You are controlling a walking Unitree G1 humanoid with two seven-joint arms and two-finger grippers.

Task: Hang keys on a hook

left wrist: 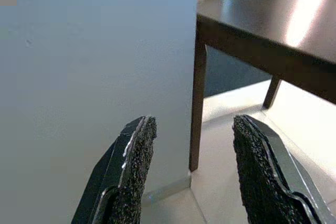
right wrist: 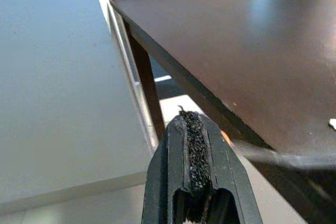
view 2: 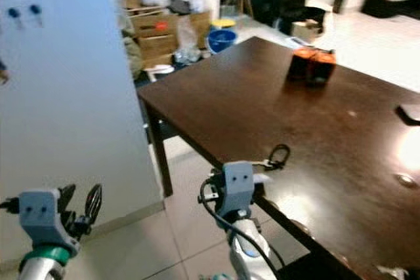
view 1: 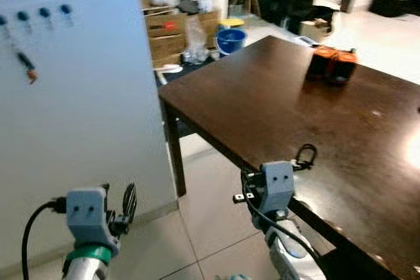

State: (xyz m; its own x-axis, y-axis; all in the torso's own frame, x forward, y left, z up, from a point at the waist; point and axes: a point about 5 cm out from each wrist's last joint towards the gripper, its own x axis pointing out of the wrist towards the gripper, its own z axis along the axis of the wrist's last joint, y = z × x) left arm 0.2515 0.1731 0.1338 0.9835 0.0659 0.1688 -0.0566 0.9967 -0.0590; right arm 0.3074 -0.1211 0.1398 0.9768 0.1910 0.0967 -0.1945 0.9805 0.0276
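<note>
Beside the near corner of the dark wooden table [view 1: 275, 96] I see my right gripper [view 1: 303, 159], raised just above the table edge. In the right wrist view its two black fingers [right wrist: 193, 150] are pressed together, and a thin grey thing comes out from them to the side, but it is blurred. In the head views a dark loop stands at the tip of this gripper, and I judge this is the ring of the keys [view 2: 278, 155], so I believe the keys are already picked up; I cannot be fully sure. My left gripper [view 1: 129, 202] hangs low in front of the white board [view 1: 85, 96], its fingers [left wrist: 131, 171] spread apart and holding nothing. The hooks [view 1: 44, 12] are a row of blue knobs high on the board, and from one of them a small dark and orange thing [view 1: 27, 67] already hangs. So the picking seems done; what remains, I think, is to turn toward the board, lift the keys to a free hook and let them go. For containers: a blue bucket [view 1: 230, 39] stands on the floor behind the table, its content I cannot see, and cardboard boxes [view 1: 167, 31] are stacked near it with unclear things inside. Two orange and black boxes [view 1: 332, 64] stand on the far part of the table.
</note>
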